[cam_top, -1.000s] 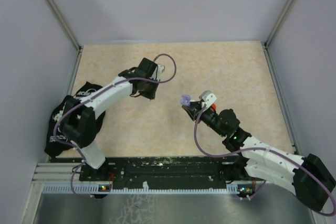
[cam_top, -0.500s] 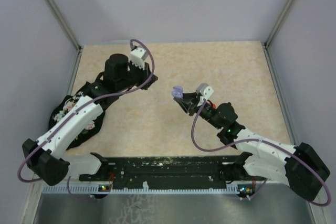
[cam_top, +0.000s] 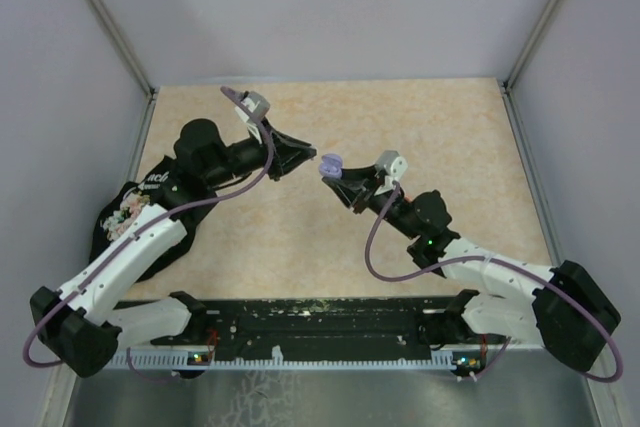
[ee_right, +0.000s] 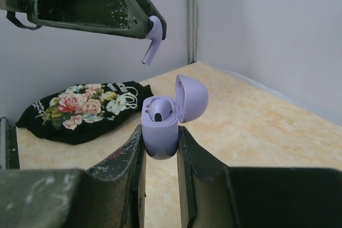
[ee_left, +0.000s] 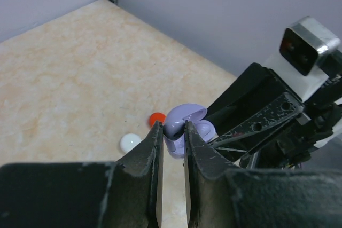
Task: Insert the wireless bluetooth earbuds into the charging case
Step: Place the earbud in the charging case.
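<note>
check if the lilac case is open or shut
Open. The lilac case, gripped by the right claw, has its lid tipped back, showing the inside; the left claw holds an earbud close by.

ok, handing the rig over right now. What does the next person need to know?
Left gripper: shut on a lilac earbud, held in the air just above the case.
Right gripper: shut on the lilac case, upright, lid open.
Inside the case one slot looks filled, but I cannot tell for sure.
A small red piece and a white piece lie on the table beyond the case, probably other earbud cases.
Done: case and earbud picked up and lined up.
Left: lower the earbud stem-first into the free slot, release, check it seats.
</note>
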Tool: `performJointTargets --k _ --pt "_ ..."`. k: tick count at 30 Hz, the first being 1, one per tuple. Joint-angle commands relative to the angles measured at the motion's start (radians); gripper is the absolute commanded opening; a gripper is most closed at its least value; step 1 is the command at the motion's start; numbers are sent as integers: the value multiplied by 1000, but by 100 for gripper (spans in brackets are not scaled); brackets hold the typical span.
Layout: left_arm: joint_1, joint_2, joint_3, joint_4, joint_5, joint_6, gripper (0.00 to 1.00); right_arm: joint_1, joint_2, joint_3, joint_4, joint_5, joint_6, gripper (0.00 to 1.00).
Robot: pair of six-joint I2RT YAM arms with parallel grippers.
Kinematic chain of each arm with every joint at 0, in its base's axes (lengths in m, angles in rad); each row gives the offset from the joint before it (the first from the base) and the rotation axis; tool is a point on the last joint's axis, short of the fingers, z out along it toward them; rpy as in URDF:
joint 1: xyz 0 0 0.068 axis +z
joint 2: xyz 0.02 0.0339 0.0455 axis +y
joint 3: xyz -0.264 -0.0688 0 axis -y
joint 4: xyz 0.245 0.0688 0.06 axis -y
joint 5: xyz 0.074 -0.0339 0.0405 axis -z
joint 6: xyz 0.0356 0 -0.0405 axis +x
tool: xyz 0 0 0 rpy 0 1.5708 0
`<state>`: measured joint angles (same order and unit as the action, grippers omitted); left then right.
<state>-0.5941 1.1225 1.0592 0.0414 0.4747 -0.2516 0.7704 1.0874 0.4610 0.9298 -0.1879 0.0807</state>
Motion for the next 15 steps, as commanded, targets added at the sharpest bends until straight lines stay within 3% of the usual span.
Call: performJointTargets --k 1,15 --pt "-4 -36 -34 180 127 -54 14 8 -1 58 124 -21 51 0" --pt "-6 -33 -88 315 254 -113 13 17 -9 65 156 -39 117 0"
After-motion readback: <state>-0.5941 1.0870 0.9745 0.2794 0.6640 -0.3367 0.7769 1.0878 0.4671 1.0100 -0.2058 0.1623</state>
